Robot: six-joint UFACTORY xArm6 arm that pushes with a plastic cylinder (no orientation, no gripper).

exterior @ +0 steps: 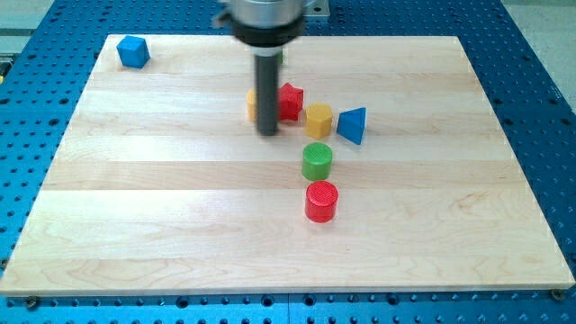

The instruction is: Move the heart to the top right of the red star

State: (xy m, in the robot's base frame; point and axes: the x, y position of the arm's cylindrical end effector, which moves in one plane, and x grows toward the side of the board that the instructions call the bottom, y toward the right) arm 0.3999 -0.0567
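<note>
The red star [291, 101] lies a little above the board's middle. A yellow block [252, 104], mostly hidden behind my rod, sits right beside the star on its left; its shape cannot be made out. My tip [268, 134] rests on the board just below and between the yellow block and the red star, close to both. The rod stands upright and covers the gap between them.
A yellow hexagon [319, 119] and a blue triangle [353, 125] lie to the right of the star. A green cylinder [317, 161] and a red cylinder [321, 201] lie below them. A blue cube [133, 51] sits at the board's top left. A sliver of something green [281, 56] shows behind the rod.
</note>
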